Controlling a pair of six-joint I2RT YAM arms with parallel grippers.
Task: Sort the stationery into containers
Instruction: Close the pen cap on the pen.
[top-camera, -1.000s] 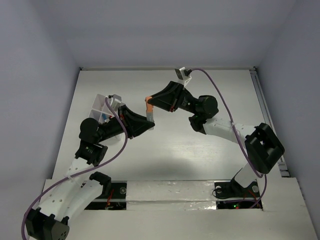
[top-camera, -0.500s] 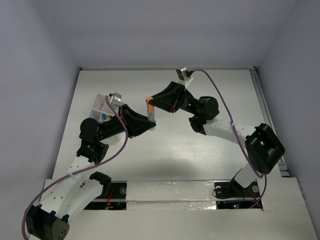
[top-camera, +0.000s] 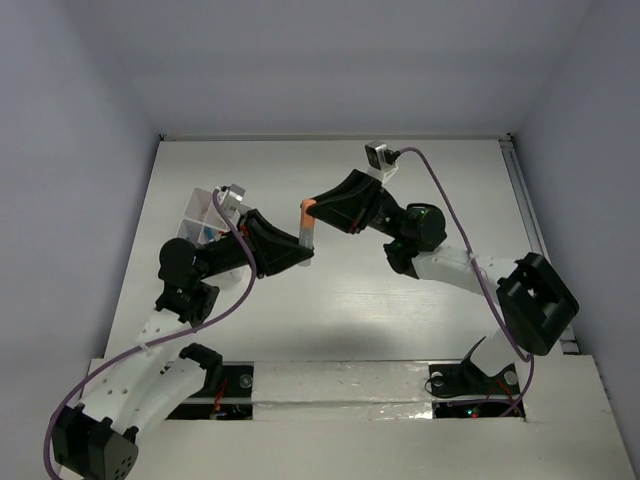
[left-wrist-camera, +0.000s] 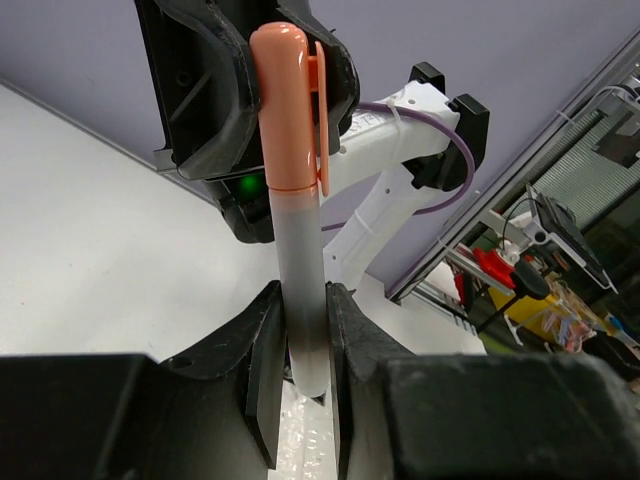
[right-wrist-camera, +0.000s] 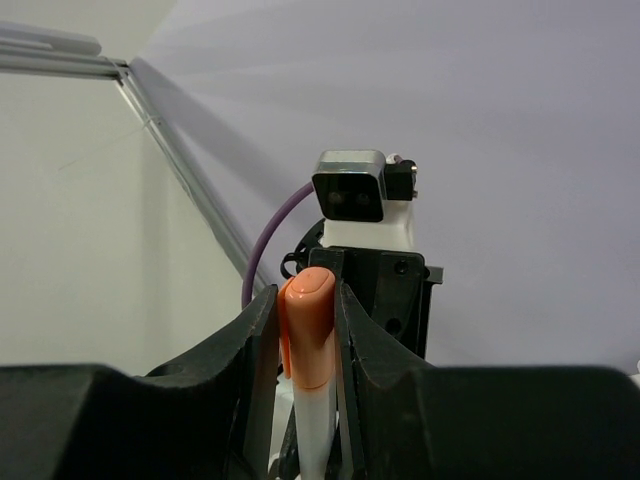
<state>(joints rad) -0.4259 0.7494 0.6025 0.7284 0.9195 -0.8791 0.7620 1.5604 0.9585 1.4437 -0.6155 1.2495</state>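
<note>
A white pen with an orange cap (top-camera: 307, 224) is held off the table between both grippers. My left gripper (top-camera: 300, 251) is shut on the pen's white barrel end (left-wrist-camera: 300, 300), with the cap pointing away from it. My right gripper (top-camera: 311, 211) is shut on the orange cap (right-wrist-camera: 308, 320). In the left wrist view the right gripper's black fingers (left-wrist-camera: 205, 90) stand behind the cap. The white compartment box (top-camera: 203, 212) sits at the far left, mostly hidden by my left arm, with a blue item (top-camera: 207, 234) in it. Other stationery is out of view.
A metal rail (top-camera: 530, 230) runs along the table's right edge. Grey walls close in the far and side edges. The left wrist camera (right-wrist-camera: 350, 195) faces the right gripper at close range.
Both grippers and the pen have shifted slightly to the right and nearer; the right wrist has swung right. The pen stays held at both ends.
</note>
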